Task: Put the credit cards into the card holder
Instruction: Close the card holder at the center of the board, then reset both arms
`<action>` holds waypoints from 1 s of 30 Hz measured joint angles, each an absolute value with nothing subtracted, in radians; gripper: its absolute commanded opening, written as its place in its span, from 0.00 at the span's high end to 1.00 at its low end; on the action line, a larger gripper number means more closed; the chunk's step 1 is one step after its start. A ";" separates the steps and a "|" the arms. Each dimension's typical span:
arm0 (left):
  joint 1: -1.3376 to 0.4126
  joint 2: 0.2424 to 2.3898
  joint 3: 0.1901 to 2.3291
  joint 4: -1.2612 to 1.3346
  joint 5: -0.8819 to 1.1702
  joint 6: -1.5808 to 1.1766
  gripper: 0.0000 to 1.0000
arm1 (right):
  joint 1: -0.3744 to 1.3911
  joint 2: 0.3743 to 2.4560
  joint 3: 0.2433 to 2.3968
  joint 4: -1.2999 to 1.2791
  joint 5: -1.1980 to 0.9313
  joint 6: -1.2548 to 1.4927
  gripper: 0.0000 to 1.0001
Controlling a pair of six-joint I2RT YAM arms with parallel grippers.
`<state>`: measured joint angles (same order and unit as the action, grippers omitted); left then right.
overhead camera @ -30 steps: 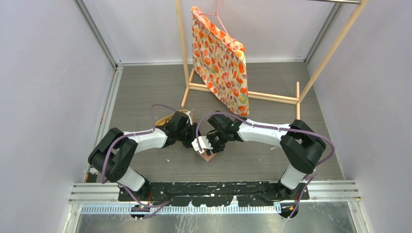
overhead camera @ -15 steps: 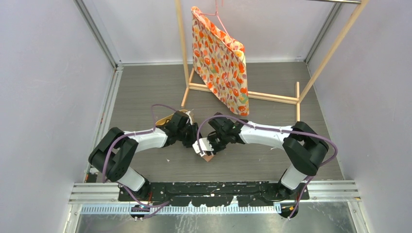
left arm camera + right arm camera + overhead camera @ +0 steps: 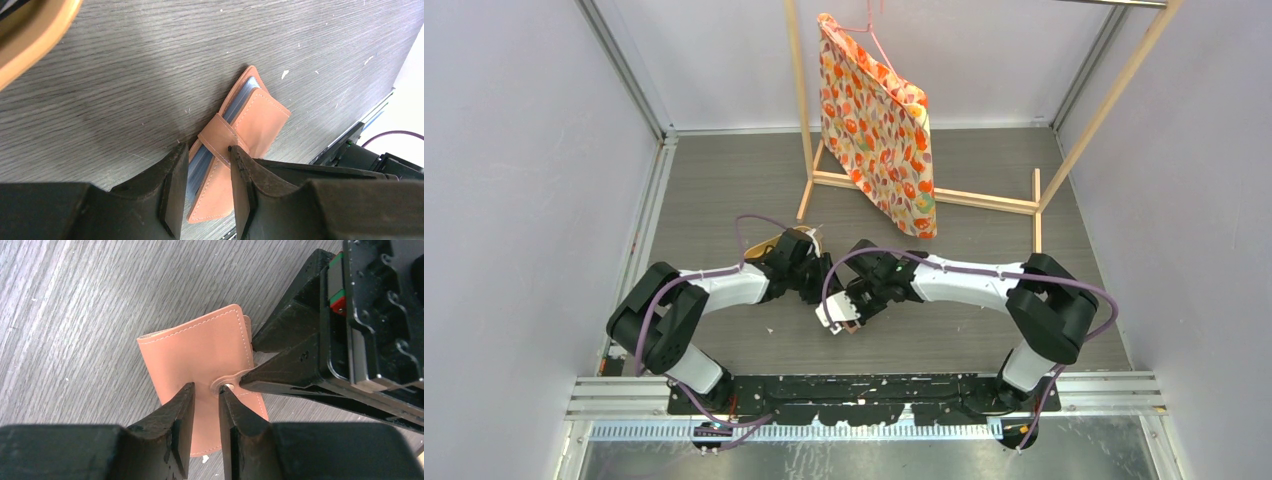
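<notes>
Left wrist cam: left gripper is clamping folded card holder at snap tab, on table btwn both grippers. Right gripper is sitting narrow-gapped over its face; grip can't tell.

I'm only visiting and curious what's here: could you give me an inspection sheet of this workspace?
Surface: grey wood-grain table, few white specks.
Job's things: salmon-brown card holder folded, between both grippers; no loose credit cards seen.
Clutter: yellow-rimmed tray, mostly hidden by left arm.
Grippers: left gripper clamps card holder's edge; right gripper nearly closed at snap tab, grip unclear.
Cables: purple cables run along both arms.
Surroundings: floral bag hanging on wooden rack; pale walls.
</notes>
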<state>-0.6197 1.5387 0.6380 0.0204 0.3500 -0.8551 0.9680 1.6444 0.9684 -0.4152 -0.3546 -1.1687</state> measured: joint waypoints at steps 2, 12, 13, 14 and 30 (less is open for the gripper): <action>-0.620 1.539 0.638 0.021 0.350 -0.855 0.64 | 0.976 1.647 0.974 -0.424 -0.340 -1.174 0.70; -0.620 1.540 0.634 0.031 0.356 -0.855 0.65 | 0.999 1.678 1.026 -0.493 -0.301 -1.203 0.70; -0.620 1.540 0.633 0.033 0.356 -0.855 0.65 | 1.000 1.682 1.032 -0.500 -0.299 -1.205 0.70; -0.620 1.540 0.633 0.034 0.357 -0.855 0.65 | 1.000 1.687 1.040 -0.511 -0.299 -1.208 0.70; -0.664 1.538 0.623 0.057 0.374 -0.856 0.54 | 0.883 1.708 1.193 -0.897 -0.501 -1.195 0.54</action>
